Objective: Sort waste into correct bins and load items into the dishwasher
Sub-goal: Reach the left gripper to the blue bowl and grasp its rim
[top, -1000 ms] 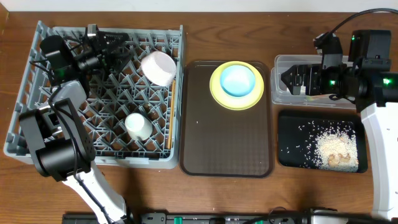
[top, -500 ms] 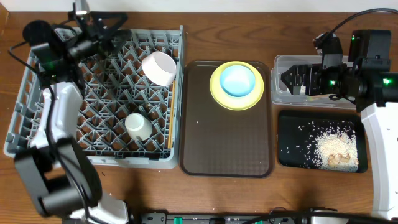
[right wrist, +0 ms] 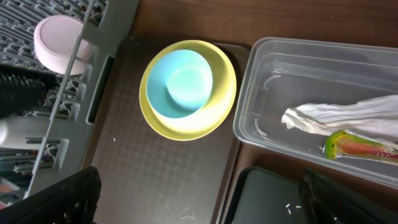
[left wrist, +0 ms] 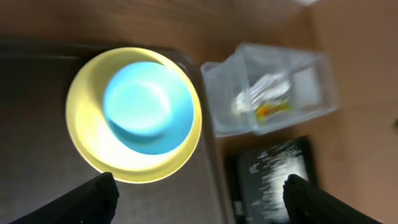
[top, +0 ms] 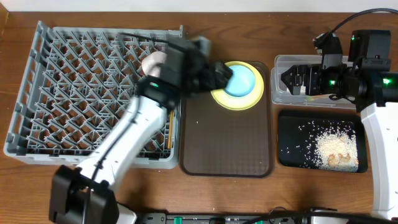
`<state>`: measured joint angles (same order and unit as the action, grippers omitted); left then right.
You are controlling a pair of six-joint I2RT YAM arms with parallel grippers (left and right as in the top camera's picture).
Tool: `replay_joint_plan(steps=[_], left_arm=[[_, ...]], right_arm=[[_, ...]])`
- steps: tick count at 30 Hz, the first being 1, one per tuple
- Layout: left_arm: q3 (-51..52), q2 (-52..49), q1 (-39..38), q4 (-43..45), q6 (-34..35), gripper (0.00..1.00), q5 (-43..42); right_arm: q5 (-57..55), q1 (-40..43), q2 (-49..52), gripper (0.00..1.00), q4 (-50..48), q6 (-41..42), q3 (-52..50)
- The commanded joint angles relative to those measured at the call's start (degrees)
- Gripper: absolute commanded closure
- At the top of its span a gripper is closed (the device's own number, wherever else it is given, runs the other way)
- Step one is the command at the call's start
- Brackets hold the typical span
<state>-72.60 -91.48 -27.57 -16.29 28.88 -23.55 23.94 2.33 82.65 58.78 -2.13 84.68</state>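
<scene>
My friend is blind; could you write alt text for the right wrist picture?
A light blue bowl sits in a yellow plate on a brown tray. Right of it, a clear tub holds a crumpled napkin and a snack wrapper; a grey dish rack lies left.

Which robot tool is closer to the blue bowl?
Left. The left tool hovers at the bowl's left edge; the right tool is farther off, over the tub.
</scene>
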Motion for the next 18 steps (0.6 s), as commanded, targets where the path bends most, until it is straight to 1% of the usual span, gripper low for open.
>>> replay_joint_plan(steps=[1,4,7,12,14,15,18], left_arm=[[-0.04,1.11,-8.07,-0.22,-9.20,0.17,19.71],[-0.02,0.28,-12.33,-0.26,-10.62,0.29,24.63],[-0.02,-1.84,-14.67,0.26,-11.30,0.31,27.02],[-0.02,-6.86,-14.88,3.10,-11.32,0.30,26.91],[-0.02,-8.85,-14.88,5.62,-14.34,0.30,24.26],[-0.02,-10.69,-14.88,8.55,-17.44,0.30,20.81],[-0.02,-13.20,-14.88,12.44,-19.80,0.30,19.02]], right_arm=[[0.24,0.22,0.13,0.01,-0.02,-0.28,0.24],[0.24,0.22,0.13,0.01,-0.02,-0.28,0.24],[0.24,0.22,0.13,0.01,-0.02,-0.31,0.24],[0.24,0.22,0.13,0.01,-0.02,-0.31,0.24],[0.24,0.22,0.13,0.01,-0.02,-0.31,0.24],[0.24,0.22,0.13,0.01,-0.02,-0.31,0.24],[0.24,0.22,0.13,0.01,-0.02,-0.28,0.24]])
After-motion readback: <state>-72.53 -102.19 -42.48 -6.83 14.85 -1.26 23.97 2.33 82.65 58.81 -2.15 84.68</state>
